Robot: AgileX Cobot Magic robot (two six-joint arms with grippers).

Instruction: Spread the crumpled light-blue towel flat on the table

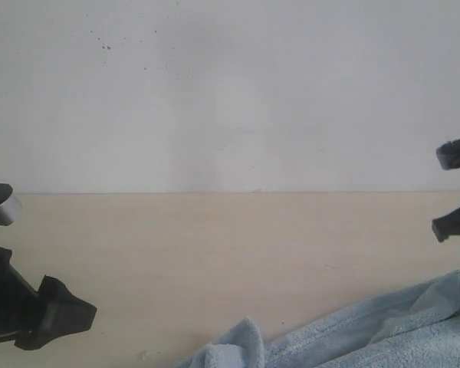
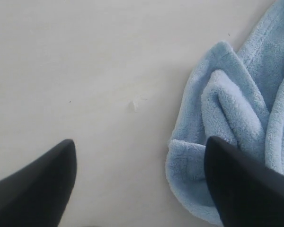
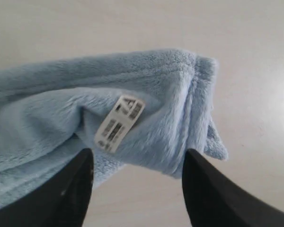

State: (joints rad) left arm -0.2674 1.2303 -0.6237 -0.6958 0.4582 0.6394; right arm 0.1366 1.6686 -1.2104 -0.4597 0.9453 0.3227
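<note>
The right gripper (image 3: pixel 137 156) holds its jaws apart, with the towel (image 3: pixel 146 94) bunched just ahead of them and nothing pinched. The white tag (image 3: pixel 119 123) faces it, so this is probably a hemmed edge, a sensible spot to take hold of and draw the cloth out. The left gripper (image 2: pixel 141 142) is spread wide too, over bare table (image 2: pixel 61 56), with a folded corner of the towel beside one finger. The towel lies crumpled near both, so the spreading seems barely begun.
</note>
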